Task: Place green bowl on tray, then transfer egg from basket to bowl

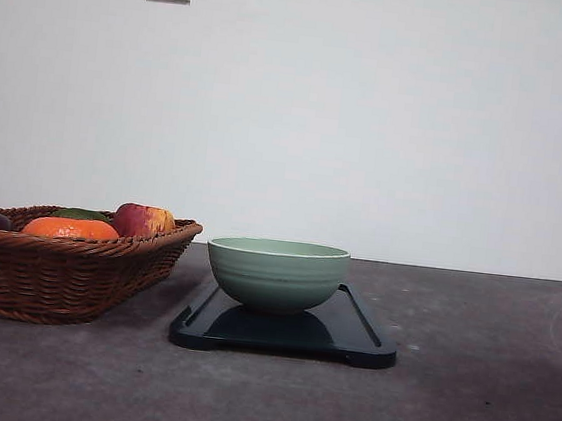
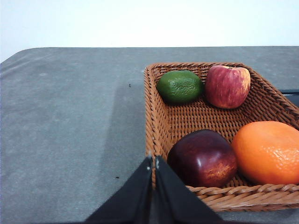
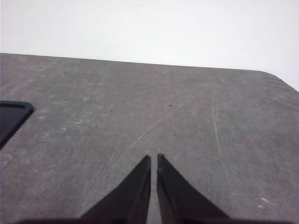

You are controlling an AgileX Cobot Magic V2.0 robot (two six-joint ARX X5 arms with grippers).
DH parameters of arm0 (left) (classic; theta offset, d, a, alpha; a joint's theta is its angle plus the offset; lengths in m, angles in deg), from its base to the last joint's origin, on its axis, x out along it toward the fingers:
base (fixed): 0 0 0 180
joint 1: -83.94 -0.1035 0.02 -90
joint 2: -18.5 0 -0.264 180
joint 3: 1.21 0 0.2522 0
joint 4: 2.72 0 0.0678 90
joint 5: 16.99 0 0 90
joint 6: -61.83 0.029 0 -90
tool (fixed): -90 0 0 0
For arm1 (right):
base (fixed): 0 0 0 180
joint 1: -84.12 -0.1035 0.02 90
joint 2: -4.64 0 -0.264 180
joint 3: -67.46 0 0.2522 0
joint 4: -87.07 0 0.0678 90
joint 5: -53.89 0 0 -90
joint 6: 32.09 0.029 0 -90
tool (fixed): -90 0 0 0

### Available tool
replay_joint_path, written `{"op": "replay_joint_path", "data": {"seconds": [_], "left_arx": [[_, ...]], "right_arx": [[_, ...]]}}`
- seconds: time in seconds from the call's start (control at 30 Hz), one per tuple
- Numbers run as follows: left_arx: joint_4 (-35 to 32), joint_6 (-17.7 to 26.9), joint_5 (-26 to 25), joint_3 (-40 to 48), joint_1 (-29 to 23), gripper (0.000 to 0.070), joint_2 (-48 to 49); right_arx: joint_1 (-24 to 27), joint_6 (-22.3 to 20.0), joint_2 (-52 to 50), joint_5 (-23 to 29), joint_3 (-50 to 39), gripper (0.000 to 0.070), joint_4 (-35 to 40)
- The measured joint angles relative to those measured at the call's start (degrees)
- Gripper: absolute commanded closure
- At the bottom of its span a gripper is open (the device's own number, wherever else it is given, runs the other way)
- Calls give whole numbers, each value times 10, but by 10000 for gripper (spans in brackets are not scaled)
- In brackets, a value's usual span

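We find the green bowl (image 1: 275, 273) seated on the tray (image 1: 360, 341); the basket (image 1: 58, 273) holds fruit (egg unidentified). Left gripper (image 2: 153, 161) and right gripper (image 3: 153, 158) both closed, empty.

One bowl (image 1: 275, 272), one tray (image 1: 349, 330), one basket (image 1: 53, 272), four fruits (image 2: 226, 86)

Soft, even light (faint shadows), glare on the tray (image 1: 349, 328).

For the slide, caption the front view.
Green bowl sits on black tray, beside wicker basket of fruit.
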Motion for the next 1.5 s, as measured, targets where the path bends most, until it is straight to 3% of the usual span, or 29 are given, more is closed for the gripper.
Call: {"op": "replay_joint_path", "data": {"seconds": [1.5], "left_arx": [[0, 0, 0, 0, 0, 700, 0]], "right_arx": [[0, 0, 0, 0, 0, 684, 0]]}}
